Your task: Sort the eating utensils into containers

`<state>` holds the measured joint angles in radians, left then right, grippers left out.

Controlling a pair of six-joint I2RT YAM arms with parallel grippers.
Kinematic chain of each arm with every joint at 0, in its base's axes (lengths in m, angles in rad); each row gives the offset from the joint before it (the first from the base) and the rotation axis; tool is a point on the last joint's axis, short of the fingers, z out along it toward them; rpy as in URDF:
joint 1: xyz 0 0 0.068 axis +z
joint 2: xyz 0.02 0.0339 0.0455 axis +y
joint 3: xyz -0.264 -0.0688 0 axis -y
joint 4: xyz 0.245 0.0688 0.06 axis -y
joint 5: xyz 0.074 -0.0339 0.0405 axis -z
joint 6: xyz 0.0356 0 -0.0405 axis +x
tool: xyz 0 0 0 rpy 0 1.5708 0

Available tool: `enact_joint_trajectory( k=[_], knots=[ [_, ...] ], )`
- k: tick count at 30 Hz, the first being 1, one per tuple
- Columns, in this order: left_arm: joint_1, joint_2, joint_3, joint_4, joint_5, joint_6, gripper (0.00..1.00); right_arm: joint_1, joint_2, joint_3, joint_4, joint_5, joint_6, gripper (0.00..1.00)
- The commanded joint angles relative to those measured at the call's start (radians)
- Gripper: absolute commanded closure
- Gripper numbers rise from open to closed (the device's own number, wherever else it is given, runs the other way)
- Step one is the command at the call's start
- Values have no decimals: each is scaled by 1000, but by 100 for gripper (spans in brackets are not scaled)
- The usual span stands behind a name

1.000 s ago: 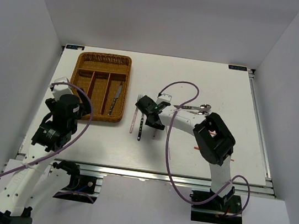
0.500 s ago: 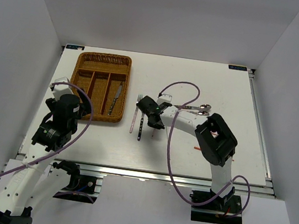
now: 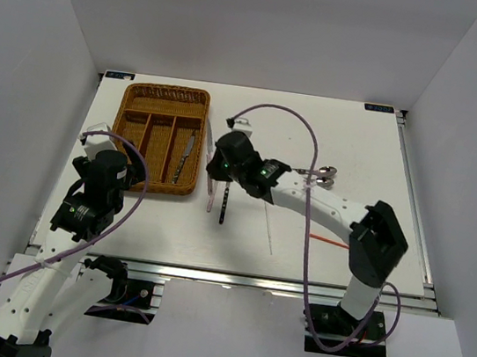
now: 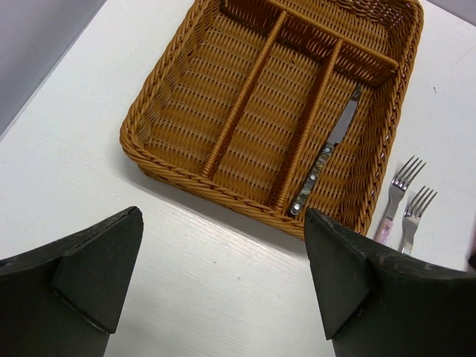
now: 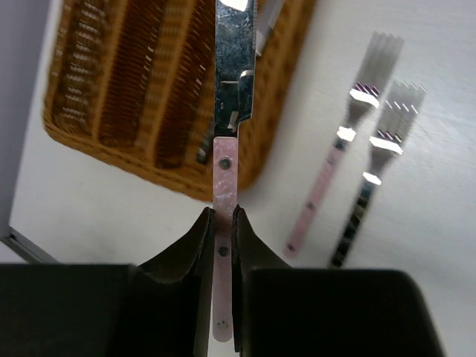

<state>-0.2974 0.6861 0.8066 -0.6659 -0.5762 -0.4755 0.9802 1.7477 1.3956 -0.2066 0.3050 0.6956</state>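
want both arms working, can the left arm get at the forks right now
Probably not cleanly. The forks lie past the tray's right side from the open left gripper, and the right gripper, shut on a knife, hangs by their tines in the way.

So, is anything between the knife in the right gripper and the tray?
Nothing visible does. The right gripper holds the pink-handled knife, blade over the rim of the wicker tray; a dark-handled knife lies in the nearest slot.

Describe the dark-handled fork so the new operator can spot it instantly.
Find the wicker tray. Two forks lie side by side on the table just right of it. Yours is the dark-handled fork, farther from the tray than the pink-handled fork.
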Motion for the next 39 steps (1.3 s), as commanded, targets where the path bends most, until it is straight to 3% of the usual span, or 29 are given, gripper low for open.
enact_joint_trajectory(
  k=[1,7,17,20,23,24,30,39],
  knots=[
    [1,-3,-1,0,-14,-2,2,-3,117,187,99,-96,-42,100],
    [1,0,-1,2,-10,-2,2,-3,459,639,-135,-17,-10,100],
    [1,-7,-1,5,-2,-2,2,-11,569,683,-129,-7,41,100],
    [1,-8,-3,5,-4,-2,2,-9,579,681,-125,-15,59,85],
    [1,-8,-3,3,-4,-2,2,-11,573,684,-122,-7,65,39],
    [3,-10,-1,3,-4,-2,2,-15,569,689,-122,-4,62,11],
    [1,-7,0,2,-4,-2,2,-44,486,681,-134,28,32,11],
    [3,6,-1,9,15,8,2,-49,205,243,-174,132,-76,12]
  ],
)
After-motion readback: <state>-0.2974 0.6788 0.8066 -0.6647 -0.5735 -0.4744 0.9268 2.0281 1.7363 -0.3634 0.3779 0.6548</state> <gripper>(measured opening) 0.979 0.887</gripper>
